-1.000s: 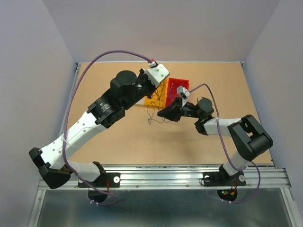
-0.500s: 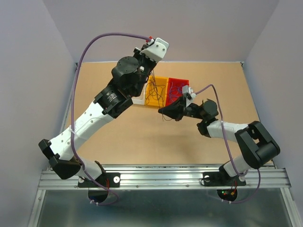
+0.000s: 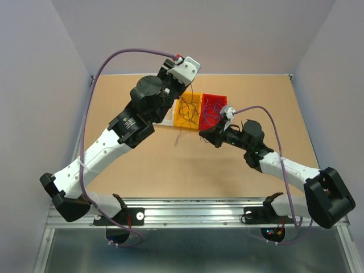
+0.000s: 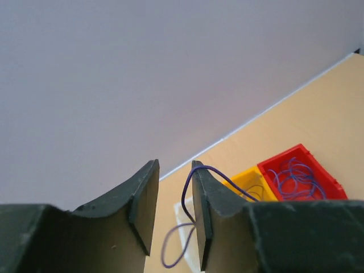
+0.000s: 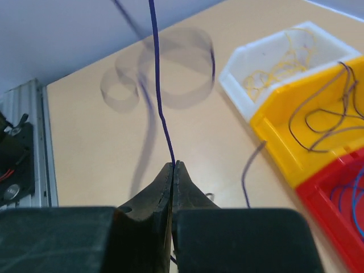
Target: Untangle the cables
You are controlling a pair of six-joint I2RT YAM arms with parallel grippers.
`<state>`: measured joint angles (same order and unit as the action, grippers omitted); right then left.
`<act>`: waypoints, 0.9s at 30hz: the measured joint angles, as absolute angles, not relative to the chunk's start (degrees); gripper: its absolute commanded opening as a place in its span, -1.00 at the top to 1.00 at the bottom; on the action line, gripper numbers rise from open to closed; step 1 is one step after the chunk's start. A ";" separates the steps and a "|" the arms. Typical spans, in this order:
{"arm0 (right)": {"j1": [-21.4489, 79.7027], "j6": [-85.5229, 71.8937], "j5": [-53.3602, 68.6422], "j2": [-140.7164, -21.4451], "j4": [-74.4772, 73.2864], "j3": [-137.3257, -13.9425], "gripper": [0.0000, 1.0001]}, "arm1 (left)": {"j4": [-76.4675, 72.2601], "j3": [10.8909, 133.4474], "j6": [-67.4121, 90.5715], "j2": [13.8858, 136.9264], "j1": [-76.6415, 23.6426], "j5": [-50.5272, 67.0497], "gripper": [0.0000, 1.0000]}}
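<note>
My right gripper (image 5: 175,164) is shut on a thin purple cable (image 5: 161,108) that runs straight up from its tips; in the top view this gripper (image 3: 201,134) hovers just in front of the bins. My left gripper (image 4: 173,165) is open, raised near the back wall. A purple cable (image 4: 187,187) lies draped over its right finger (image 4: 207,193) and loops down below. Black cables (image 5: 324,108) lie in the yellow bin (image 5: 273,136), pale yellow cables (image 5: 273,74) in the white bin (image 5: 239,62), and blue and purple cables (image 4: 296,176) in the red bin (image 4: 284,161).
The three bins stand in a row at the back middle of the brown table (image 3: 142,159): white bin (image 3: 166,121), yellow bin (image 3: 180,124), red bin (image 3: 215,95). A loose purple strand end (image 5: 245,176) hangs over the table beside the yellow bin. Grey walls enclose the table.
My left gripper has opened, so the purple cable now only rests on one finger. My right gripper shut on the purple cable, and that arm stretched out to the right and forward.
</note>
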<state>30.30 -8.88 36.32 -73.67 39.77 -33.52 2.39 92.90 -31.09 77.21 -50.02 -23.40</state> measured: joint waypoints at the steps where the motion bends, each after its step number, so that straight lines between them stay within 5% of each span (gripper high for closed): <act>1: 30.37 -9.15 34.33 -72.31 38.61 -32.93 0.99 | 2.55 91.44 -30.44 76.07 -50.00 -22.85 -0.21; 7: 30.46 -10.96 22.98 -60.51 35.48 -28.91 0.99 | 3.79 82.37 -27.57 68.60 -49.76 -22.44 -0.47; 11: 30.46 -11.84 19.62 -55.05 35.53 -27.42 0.99 | 3.70 77.62 -25.58 64.03 -49.76 -19.40 -0.40; 14: 30.48 -12.36 18.61 -54.15 35.55 -27.24 0.99 | 3.20 75.07 -24.47 62.65 -49.76 -17.28 -0.17; 17: 30.48 -12.47 17.98 -55.51 35.51 -27.24 0.92 | 1.96 72.86 -23.88 63.05 -49.76 -16.56 0.55; 18: 30.48 -12.49 17.87 -56.25 35.59 -27.24 0.85 | 1.91 72.55 -23.46 63.68 -49.74 -16.51 1.00; 27: 30.46 -19.68 25.08 -65.67 45.67 -27.31 0.99 | -0.12 70.63 -19.64 67.09 -45.10 -9.19 1.00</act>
